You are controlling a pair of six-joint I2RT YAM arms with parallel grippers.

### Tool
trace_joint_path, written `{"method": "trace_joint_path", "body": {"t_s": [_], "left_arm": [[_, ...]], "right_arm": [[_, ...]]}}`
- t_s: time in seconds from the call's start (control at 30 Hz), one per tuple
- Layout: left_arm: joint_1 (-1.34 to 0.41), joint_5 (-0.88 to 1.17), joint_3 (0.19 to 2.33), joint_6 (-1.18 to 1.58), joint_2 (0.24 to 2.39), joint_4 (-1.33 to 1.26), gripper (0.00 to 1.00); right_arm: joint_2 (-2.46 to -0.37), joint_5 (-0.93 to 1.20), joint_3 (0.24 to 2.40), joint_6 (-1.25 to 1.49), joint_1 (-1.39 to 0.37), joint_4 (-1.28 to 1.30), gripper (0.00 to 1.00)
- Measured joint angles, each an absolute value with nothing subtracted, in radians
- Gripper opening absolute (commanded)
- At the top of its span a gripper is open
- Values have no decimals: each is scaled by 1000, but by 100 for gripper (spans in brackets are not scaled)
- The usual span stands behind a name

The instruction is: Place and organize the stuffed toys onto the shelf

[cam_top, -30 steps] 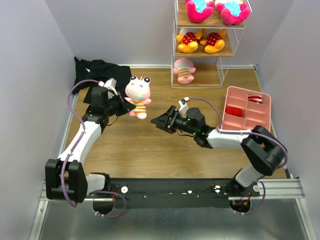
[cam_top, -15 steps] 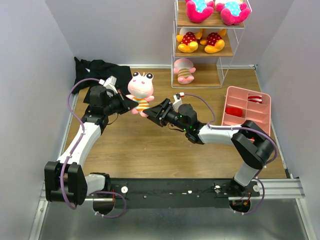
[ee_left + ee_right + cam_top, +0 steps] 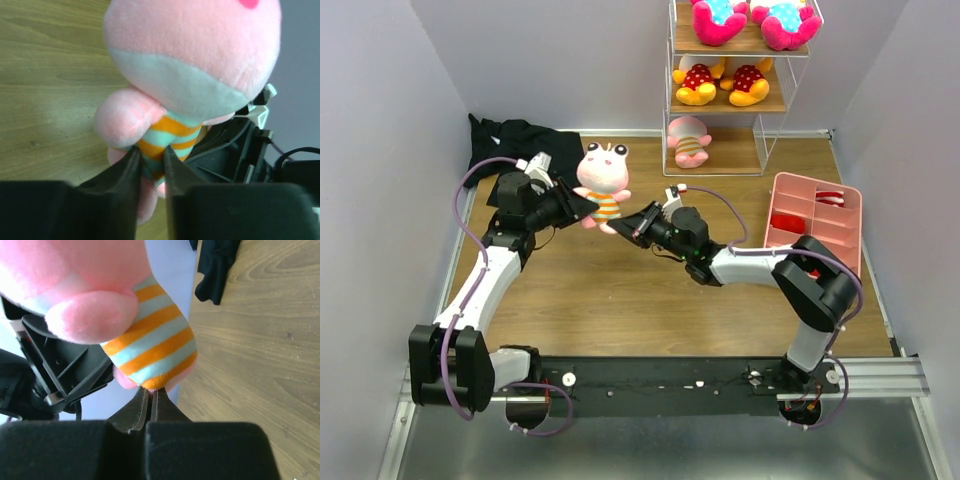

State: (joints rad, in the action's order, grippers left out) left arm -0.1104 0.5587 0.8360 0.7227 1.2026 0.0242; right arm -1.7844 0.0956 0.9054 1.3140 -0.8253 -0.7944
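A pale pink stuffed toy (image 3: 603, 180) in an orange-and-teal striped shirt hangs above the floor between both grippers. My left gripper (image 3: 582, 210) reaches it from the left. In the left wrist view its jaws (image 3: 150, 155) stand a little apart, with the toy's striped body (image 3: 172, 135) still between them and touching both. My right gripper (image 3: 623, 227) comes from the right and is pinched shut (image 3: 150, 392) on the pink underside of the toy (image 3: 150, 347). The shelf (image 3: 725, 103) at the back holds two magenta toys (image 3: 720, 20), two yellow ones (image 3: 697, 82) and one pink one (image 3: 688, 140).
A black cloth (image 3: 520, 140) lies in the far left corner behind the left arm. A pink compartment tray (image 3: 813, 215) sits on the right, close to the right arm's elbow. Grey walls close in the wooden floor on three sides.
The right gripper moved left to the toy and closed on its underside. The left jaws have parted from a tight pinch. The toy shifted slightly right and up.
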Motion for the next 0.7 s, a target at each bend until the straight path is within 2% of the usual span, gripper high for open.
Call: {"method": "trace_joint_path", "body": {"t_s": [0.03, 0.1, 0.13, 0.23, 0.3, 0.7], "left_arm": [[-109, 558, 836, 726, 1203, 22, 70], [-106, 558, 836, 730, 1203, 25, 76], [-106, 558, 836, 734, 1203, 27, 85], [-107, 553, 836, 729, 1200, 39, 96], [-107, 545, 836, 728, 1193, 51, 99], [-107, 486, 844, 707, 1164, 108, 99]], "right_arm": [[-1781, 91, 900, 1313, -825, -802, 1], [-1763, 80, 873, 1303, -817, -809, 1], [-1753, 78, 860, 1300, -813, -811, 1], [-1710, 79, 817, 1287, -781, -810, 1], [-1680, 88, 776, 1278, -731, -815, 1], [-1511, 152, 559, 1105, -467, -710, 1]]}}
